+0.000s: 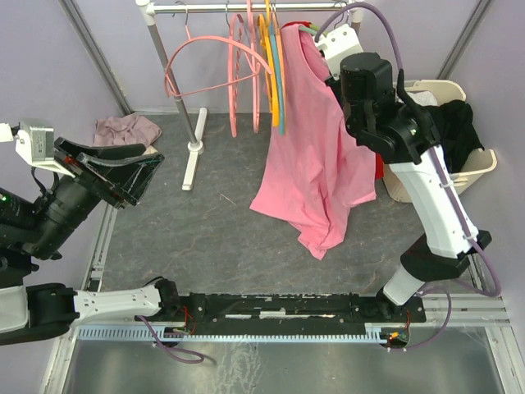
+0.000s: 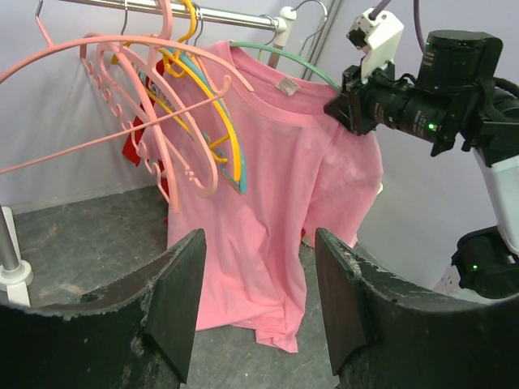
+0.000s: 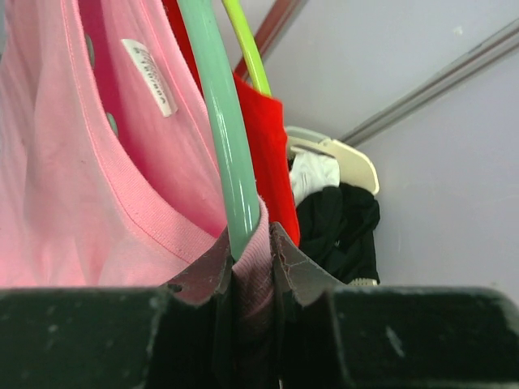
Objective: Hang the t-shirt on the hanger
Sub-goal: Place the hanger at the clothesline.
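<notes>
- Right claw [image 3: 247, 274]: closed, pinching t-shirt [image 3: 97, 203] collar rib together with hanger [image 3: 223, 146] arm.
- Left claw [image 2: 259, 296]: open, empty, well apart from garment.
- T-shirt: hangs below rail [image 2: 235, 14]; hanger arm bare beyond collar.
- Judged step: seat shoulder over arm.
- Method: ease fabric outward slowly, keep hanger hung, avoid pink hangers [image 2: 146, 121].

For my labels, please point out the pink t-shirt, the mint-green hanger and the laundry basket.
pink t-shirt [image 1: 308, 164]: top external view, front panel.
mint-green hanger [image 3: 227, 154]: right wrist view, its arm.
laundry basket [image 1: 484, 166]: top external view, right wall.
</notes>
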Controlling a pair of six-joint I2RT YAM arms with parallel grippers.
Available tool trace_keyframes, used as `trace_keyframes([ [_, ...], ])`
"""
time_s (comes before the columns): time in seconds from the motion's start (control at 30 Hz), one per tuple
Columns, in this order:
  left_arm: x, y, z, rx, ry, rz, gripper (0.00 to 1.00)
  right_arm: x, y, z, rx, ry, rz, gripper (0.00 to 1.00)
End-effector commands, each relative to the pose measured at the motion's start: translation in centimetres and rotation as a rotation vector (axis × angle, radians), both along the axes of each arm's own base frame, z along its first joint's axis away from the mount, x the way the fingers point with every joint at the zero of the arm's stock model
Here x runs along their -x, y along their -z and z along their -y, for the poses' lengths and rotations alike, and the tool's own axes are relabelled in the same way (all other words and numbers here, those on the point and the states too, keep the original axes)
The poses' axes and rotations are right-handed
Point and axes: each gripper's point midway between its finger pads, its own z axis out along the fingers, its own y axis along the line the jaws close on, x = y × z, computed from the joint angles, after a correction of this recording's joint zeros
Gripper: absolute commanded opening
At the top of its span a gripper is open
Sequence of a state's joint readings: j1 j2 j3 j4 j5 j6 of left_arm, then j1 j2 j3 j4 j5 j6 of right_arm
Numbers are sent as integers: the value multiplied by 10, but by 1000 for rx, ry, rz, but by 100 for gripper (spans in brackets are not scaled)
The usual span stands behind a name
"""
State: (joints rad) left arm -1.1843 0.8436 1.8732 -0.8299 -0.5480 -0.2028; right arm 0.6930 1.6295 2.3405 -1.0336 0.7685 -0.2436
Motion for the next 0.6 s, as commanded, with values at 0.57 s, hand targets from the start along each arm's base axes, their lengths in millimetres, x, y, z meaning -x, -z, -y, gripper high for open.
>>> trace_keyframes([
  [0.57, -2, 15, 13, 14, 16, -15, 63, -66, -72, -29, -65, -27, 313, 1],
])
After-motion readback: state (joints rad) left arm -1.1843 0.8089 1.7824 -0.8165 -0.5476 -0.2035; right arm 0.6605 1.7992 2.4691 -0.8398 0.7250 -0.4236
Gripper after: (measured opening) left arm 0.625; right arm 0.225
